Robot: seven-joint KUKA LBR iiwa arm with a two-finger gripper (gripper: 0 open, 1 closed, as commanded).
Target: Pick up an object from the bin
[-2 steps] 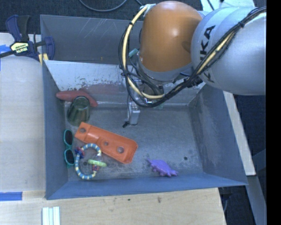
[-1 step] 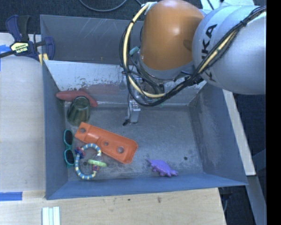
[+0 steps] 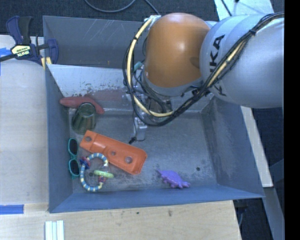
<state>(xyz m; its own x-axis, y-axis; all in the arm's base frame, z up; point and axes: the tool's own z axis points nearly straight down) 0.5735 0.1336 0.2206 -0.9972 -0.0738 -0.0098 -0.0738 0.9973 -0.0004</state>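
Can't tell if the gripper (image 3: pixel 139 132) is open, but an edge grab on that flat orange plastic block (image 3: pixel 113 151) could slip.

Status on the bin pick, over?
End effector low at bin centre. Orange block flat, just below-left of it. Green cup further left, clear of it.

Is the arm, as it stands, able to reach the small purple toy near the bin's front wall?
Probably yes. The purple toy lies alone on bare floor, apart from the orange plate, with nothing over it, though the front wall is close.
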